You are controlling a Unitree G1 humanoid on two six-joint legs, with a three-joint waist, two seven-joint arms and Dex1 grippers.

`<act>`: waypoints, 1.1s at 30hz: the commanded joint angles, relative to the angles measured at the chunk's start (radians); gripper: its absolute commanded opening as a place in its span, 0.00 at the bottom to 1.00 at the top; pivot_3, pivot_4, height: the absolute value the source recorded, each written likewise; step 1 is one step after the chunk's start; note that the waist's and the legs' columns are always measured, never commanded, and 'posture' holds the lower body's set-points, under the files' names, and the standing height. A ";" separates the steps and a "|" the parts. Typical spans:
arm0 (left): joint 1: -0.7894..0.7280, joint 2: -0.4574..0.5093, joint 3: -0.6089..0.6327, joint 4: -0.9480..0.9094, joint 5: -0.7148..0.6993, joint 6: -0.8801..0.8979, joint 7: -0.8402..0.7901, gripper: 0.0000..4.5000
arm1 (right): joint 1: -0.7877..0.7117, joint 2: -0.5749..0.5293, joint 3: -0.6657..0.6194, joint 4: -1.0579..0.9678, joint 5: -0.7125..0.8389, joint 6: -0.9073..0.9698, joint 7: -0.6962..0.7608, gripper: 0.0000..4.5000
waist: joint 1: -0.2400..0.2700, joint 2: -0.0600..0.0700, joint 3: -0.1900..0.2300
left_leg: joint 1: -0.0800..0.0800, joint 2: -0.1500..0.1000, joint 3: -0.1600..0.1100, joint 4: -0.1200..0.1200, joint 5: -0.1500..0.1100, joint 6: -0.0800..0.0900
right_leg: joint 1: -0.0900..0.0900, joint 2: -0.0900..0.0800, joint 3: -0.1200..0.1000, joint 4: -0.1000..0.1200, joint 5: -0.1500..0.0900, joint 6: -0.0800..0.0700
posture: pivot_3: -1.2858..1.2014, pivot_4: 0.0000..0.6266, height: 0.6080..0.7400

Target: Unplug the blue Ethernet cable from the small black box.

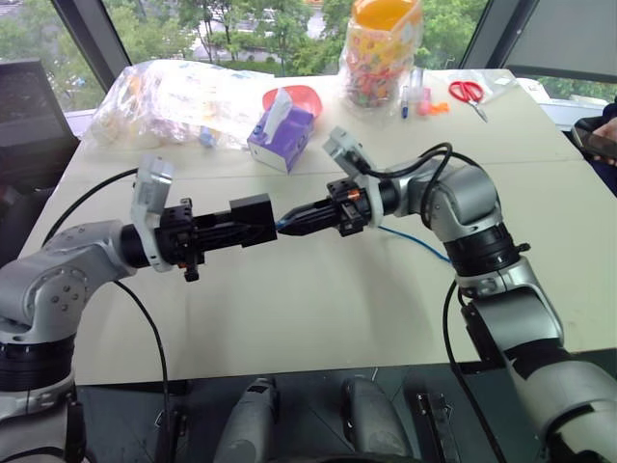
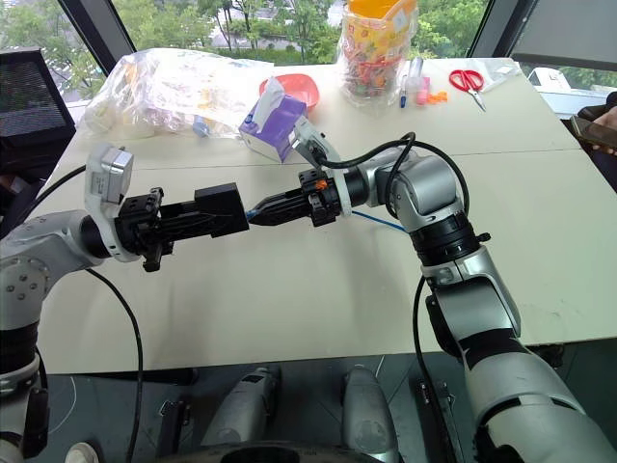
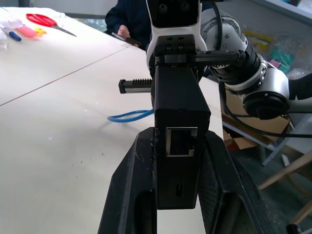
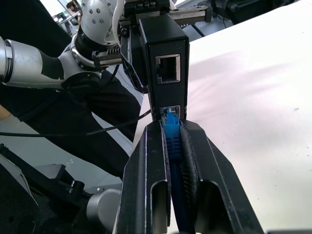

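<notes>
1. Surface: a cream table (image 1: 289, 309) set before large windows with trees beyond.
2. The small black box (image 1: 253, 220) is held above the table, near its centre, clamped between the fingers of the left gripper (image 1: 236, 228), which lies level and points toward 3 o'clock in the head views.
3. The blue Ethernet cable (image 4: 171, 141) sits at the 3 o'clock face of the box; the right wrist view shows its plug in the lower of two ports, the upper port empty.
4. The right gripper (image 1: 289, 222) comes in from 3 o'clock, tips right at the box, its fingers closed tight on the cable just behind the plug. The rest of the cable (image 1: 415, 243) trails under the right forearm toward 4 o'clock.
5. Containers toward 12 o'clock: a purple tissue box (image 1: 280, 137) with a white tissue standing out of it; a red bowl (image 1: 299, 96) behind it, contents not discernible; a clear jar with an orange lid (image 1: 384, 48) packed with multicoloured pieces; a clear plastic bag (image 1: 178, 101) at 11 o'clock with pale items inside.
6. Red-handled scissors (image 1: 468, 94) lie at 1 o'clock.
</notes>
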 commanded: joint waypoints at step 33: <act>-0.019 -0.247 -0.247 0.185 0.500 -0.485 0.134 0.11 | -0.123 0.024 -0.180 0.908 -0.469 -0.849 -0.723 0.61 | -0.001 0.000 0.000 | 0.001 0.002 0.011 0.001 0.001 -0.001 | -0.002 0.001 0.008 0.000 0.005 0.002 | 0.52 0.24 0.91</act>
